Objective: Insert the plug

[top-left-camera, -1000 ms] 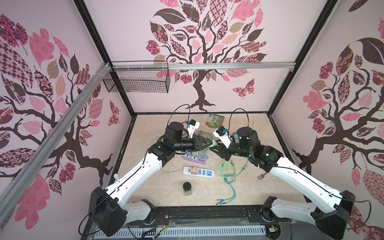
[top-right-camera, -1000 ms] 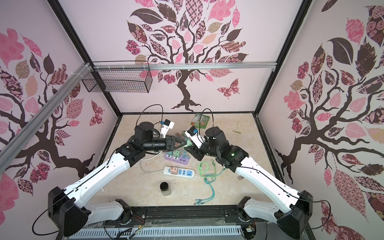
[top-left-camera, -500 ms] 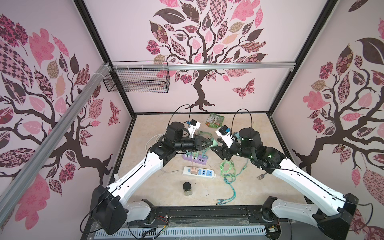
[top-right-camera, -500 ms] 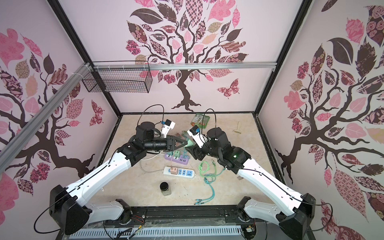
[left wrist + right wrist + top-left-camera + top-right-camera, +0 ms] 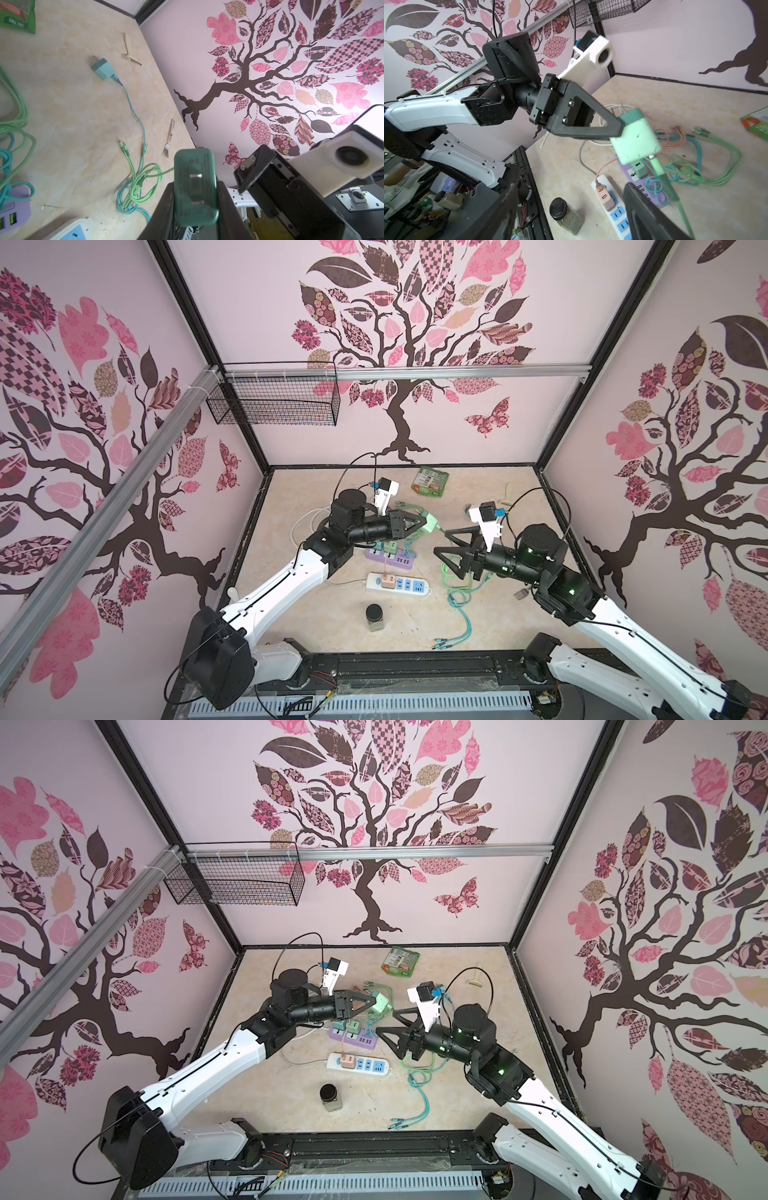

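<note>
Plug point(image 5: 432, 524) clenched in left hand point(image 5: 424, 522), right hand point(image 5: 441, 542) now released, seemingly farther right than before

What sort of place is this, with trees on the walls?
Likely a robot test booth: left arm and right arm at a table, boxed in by printed panels, a white power strip laid out.

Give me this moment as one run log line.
left gripper: shut on green plug | right gripper: open, empty | green plug: in air, not inserted
</note>
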{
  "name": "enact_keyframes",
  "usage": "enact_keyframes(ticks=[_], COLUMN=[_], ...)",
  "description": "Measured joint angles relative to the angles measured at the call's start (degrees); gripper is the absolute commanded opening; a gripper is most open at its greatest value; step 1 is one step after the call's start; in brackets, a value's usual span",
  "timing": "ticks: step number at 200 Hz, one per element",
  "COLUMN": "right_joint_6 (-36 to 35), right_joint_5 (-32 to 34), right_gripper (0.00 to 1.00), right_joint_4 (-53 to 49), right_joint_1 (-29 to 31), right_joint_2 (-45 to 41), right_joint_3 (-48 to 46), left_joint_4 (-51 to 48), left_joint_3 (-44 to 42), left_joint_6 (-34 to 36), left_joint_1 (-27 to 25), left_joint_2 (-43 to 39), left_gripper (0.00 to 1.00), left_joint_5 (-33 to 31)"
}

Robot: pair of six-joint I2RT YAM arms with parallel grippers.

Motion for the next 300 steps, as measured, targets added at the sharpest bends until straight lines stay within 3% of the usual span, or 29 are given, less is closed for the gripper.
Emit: enact_keyframes(ticks=[52, 117, 233, 300], right_joint_6=[13.60, 22.49, 27.02, 28.81], right_joint_5=[-2.05, 0.57, -0.31, -1.70], right_gripper=[0.75, 0.68, 0.47, 0.43], right_joint_4=[16.15, 31.41, 46.84, 52.33], right_joint_1=[-0.02, -0.04, -0.04, -0.04], right_joint_2=[0.31, 4.94, 10.47, 11.43], right_joint_3=[-8.94, -10.27, -11.08, -11.08], left_joint_4=[15.80, 28.22, 38.36, 41.57], left_joint_3=[-6.69, -10.91, -13.51, -14.36], left_joint_6=[-5.22, -8.55, -11.28, -11.32], left_joint_1=[0.00, -0.15, -2.67, -3.48], left_joint_2=[-0.70, -6.16, -7.39, -7.39], left_gripper=[0.00, 0.00, 0.00, 0.00], left_joint_5=[0.24, 0.15, -1.25, -1.86])
